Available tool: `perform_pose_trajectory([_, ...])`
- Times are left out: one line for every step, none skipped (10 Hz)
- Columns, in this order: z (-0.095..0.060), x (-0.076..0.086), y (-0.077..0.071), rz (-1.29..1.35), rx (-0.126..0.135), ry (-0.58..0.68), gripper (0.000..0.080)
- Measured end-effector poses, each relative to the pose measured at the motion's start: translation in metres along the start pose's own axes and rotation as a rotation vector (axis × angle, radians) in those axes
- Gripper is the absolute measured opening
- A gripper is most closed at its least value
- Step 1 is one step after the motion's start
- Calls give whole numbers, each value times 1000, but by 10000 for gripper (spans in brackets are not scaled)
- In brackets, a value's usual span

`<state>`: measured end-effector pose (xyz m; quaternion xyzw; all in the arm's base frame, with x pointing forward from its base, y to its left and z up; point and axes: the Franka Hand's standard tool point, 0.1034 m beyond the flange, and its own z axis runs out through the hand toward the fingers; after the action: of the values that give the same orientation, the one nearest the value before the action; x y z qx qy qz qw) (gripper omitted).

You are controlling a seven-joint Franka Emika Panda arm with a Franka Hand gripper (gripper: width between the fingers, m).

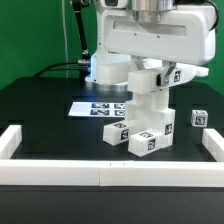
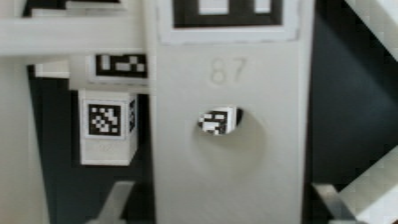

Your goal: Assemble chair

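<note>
Two-finger gripper (image 2: 222, 205) straddled upright slab of white blocky plastic tagged chair (image 1: 146, 124); pinching it. Likely seating slab; next move needs steady downward press.

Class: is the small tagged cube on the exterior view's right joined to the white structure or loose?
Loose: the cube sits alone on the black table, a clear gap separating it from the structure.

White chair parts (image 1: 150, 105) with black-and-white square tags (image 1: 147, 146), black table (image 1: 45, 125), white border rail (image 1: 60, 172)
</note>
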<state>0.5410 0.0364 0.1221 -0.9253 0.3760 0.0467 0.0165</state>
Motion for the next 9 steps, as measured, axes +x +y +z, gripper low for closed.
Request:
perform_pose_trajectory([2, -4, -2, -7, -1, -1, 288])
perform_pose_trajectory([2, -8, -4, -16, -2, -2, 288])
perform_pose_trajectory([3, -10, -6, -20, -3, -2, 288])
perform_pose_trajectory([3, -9, -6, -20, 0, 3, 288])
perform_pose_trajectory([3, -9, -6, -20, 0, 3, 288])
perform_pose_trajectory([3, -9, -6, -20, 0, 3, 289])
perform_pose_trajectory([3, -9, -6, -20, 0, 3, 289])
perform_pose_trajectory([2, -9, -7, -22, 2, 6, 288])
perform_pose_trajectory([2, -10, -8, -28, 6, 11, 288])
